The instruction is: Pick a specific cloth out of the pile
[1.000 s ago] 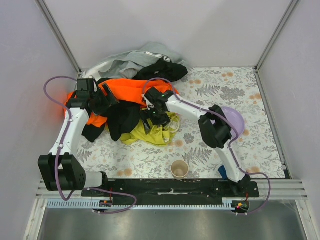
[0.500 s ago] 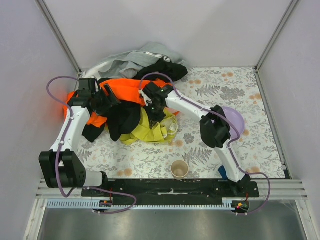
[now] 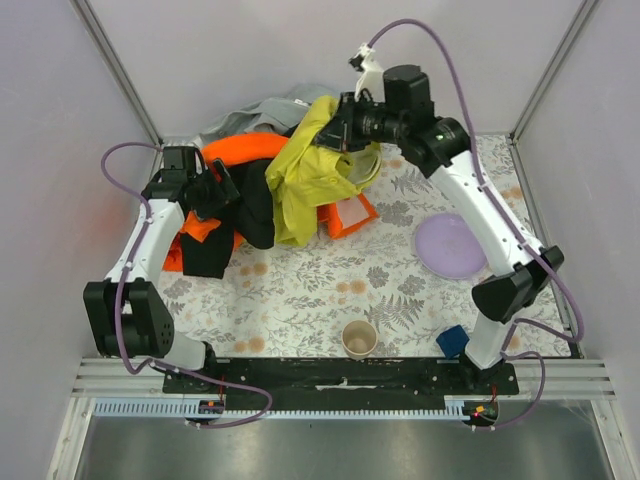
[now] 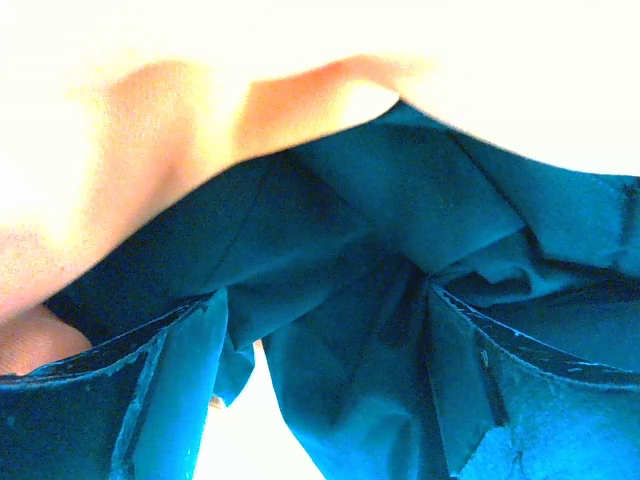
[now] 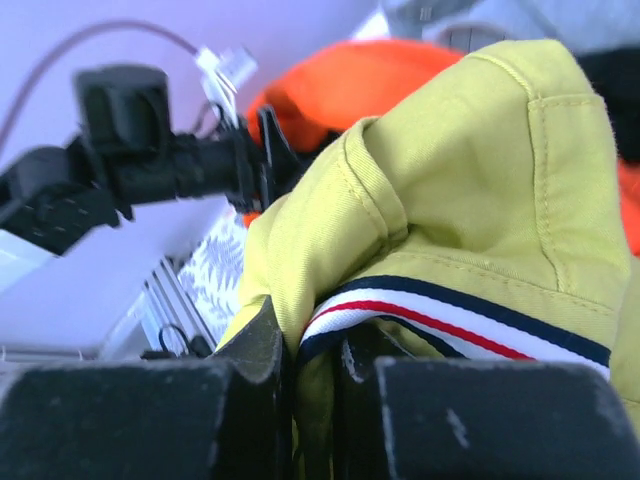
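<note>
The yellow-green cloth [image 3: 308, 178] hangs in the air over the pile's right side, pinched at its top by my right gripper [image 3: 342, 122]. In the right wrist view the right gripper [image 5: 315, 352] is shut on a fold of the cloth [image 5: 480, 170] just below a navy, white and red striped band [image 5: 450, 322]. The pile [image 3: 245, 152] of orange, black and grey garments lies at the back left. My left gripper [image 3: 222, 190] sits in it. Its fingers [image 4: 175, 385] stand wide apart in the left wrist view, with dark fabric [image 4: 350, 330] bunched between them.
A purple plate [image 3: 450, 246] lies right of centre. A paper cup [image 3: 359, 338] stands near the front edge, with a small blue object [image 3: 447, 343] by the right arm's base. An orange piece with white trim [image 3: 350, 213] lies under the hanging cloth. Walls close in at the back and sides.
My right gripper shut on the cloth and swung it up and back, off the table, above the pile. The pile's orange and black garments shifted. My left gripper stayed in the pile.
</note>
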You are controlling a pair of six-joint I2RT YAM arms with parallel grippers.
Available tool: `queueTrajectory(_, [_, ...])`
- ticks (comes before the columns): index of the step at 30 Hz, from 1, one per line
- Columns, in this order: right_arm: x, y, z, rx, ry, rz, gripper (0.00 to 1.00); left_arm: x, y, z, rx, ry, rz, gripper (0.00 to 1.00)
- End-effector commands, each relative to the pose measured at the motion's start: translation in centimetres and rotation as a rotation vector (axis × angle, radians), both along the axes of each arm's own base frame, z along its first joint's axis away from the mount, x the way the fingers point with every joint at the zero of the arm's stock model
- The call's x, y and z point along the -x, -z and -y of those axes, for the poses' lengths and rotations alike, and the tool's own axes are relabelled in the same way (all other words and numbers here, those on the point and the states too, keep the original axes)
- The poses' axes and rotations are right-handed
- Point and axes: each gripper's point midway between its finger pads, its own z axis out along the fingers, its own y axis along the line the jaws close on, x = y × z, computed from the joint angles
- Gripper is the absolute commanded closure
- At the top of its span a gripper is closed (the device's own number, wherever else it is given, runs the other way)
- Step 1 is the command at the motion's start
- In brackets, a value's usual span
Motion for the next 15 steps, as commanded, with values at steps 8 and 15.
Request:
queueTrajectory(8, [4.0,-30.2,15.2,-0.441,0.509,0.889,1.00,-1.1,2.7,-1.0,-0.056,-0.010,-0.085,0.18])
queueTrajectory(15, [3.9,-33.2,20.2,-0.330,0.758,1.052,1.00,-0.9,3.7,-0.8,-0.052,0.005,-0.111,0.18])
